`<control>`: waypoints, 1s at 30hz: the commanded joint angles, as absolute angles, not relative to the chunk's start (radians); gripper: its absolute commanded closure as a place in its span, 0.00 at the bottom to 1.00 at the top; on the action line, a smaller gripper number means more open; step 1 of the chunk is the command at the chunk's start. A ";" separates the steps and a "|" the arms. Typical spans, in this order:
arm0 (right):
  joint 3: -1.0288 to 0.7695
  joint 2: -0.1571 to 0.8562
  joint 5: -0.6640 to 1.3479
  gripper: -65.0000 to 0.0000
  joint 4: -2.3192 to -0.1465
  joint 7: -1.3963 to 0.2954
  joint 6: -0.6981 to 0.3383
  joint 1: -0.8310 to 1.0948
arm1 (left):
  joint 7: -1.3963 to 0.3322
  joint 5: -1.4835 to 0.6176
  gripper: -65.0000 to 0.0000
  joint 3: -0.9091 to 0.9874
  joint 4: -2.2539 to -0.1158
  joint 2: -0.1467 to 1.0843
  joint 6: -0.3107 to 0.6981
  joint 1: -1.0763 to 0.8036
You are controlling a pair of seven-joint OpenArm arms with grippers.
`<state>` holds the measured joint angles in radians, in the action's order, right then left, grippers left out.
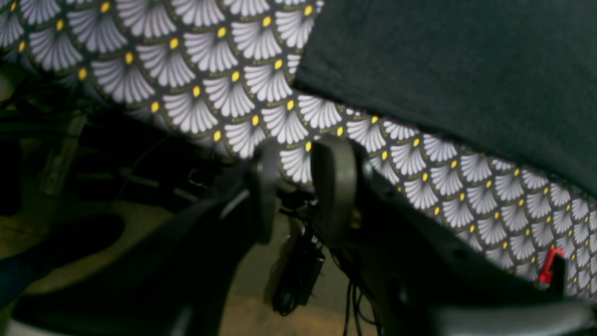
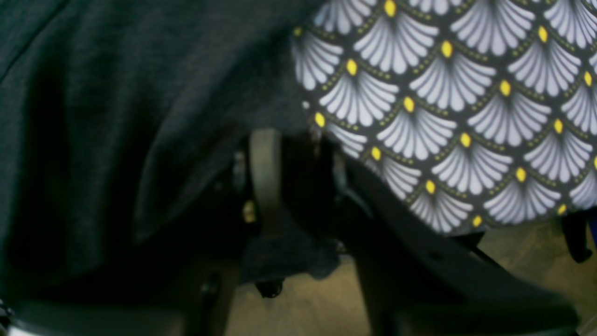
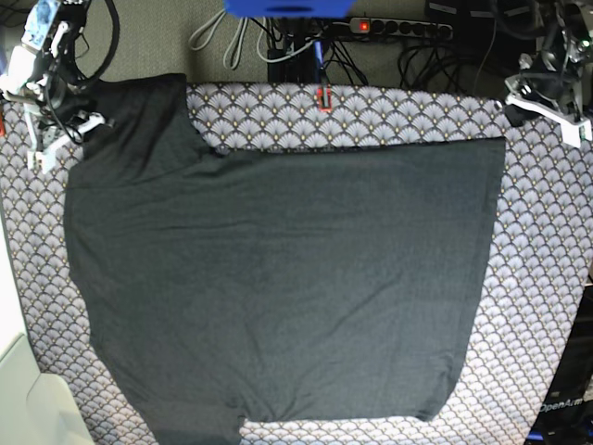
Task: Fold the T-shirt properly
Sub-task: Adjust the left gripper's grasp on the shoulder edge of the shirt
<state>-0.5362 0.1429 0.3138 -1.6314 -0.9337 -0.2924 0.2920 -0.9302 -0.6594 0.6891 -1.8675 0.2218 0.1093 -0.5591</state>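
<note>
The dark charcoal T-shirt [image 3: 278, 278] lies spread flat, plain side up, with one sleeve [image 3: 148, 116] toward the far left. My right gripper [image 2: 287, 140] is at that sleeve's edge, and dark fabric [image 2: 289, 261] is bunched between its fingers, but it is still part open, just closing on the cloth. In the base view this gripper [image 3: 65, 125] is at the far left. My left gripper [image 1: 301, 151] hovers off the table edge, open and empty. The T-shirt [image 1: 466, 70] lies up and to its right, apart from it. In the base view this arm [image 3: 547, 97] is above the shirt's far right corner.
A fan-patterned tablecloth [image 3: 547, 278] covers the table under the shirt. A red clip [image 3: 323, 97] holds its far edge. Cables and a power strip [image 3: 398, 28] lie behind the table. A white box [image 3: 28, 399] stands at the near left.
</note>
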 commanded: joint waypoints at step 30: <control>-0.533 0.071 0.309 1.00 -1.842 -0.951 -0.608 0.375 | -0.917 -0.575 0.63 0.694 -1.882 0.237 0.119 -0.501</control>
